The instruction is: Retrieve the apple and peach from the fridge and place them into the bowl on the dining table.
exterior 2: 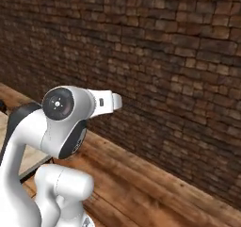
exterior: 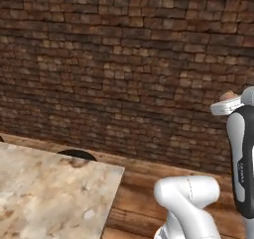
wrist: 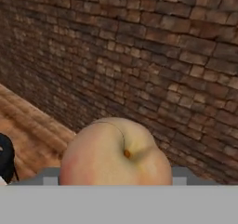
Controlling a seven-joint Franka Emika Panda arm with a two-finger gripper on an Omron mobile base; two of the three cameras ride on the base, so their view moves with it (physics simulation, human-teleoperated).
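Beside the dining table's (exterior: pixel 54 193) corner, open wood floor (exterior 2: pixel 155 188) runs to the brick wall (exterior: pixel 124 59); the gripper (wrist: pixel 116 183) is clamped on the peach (wrist: pixel 116 153), held high.

The arm (exterior 2: pixel 61 122) consists of glossy white rounded link shells with dark charcoal joint sections. One joint cap is a dark grey disc carrying small light markings at its centre. A black side panel on the upright link bears small pale lettering.
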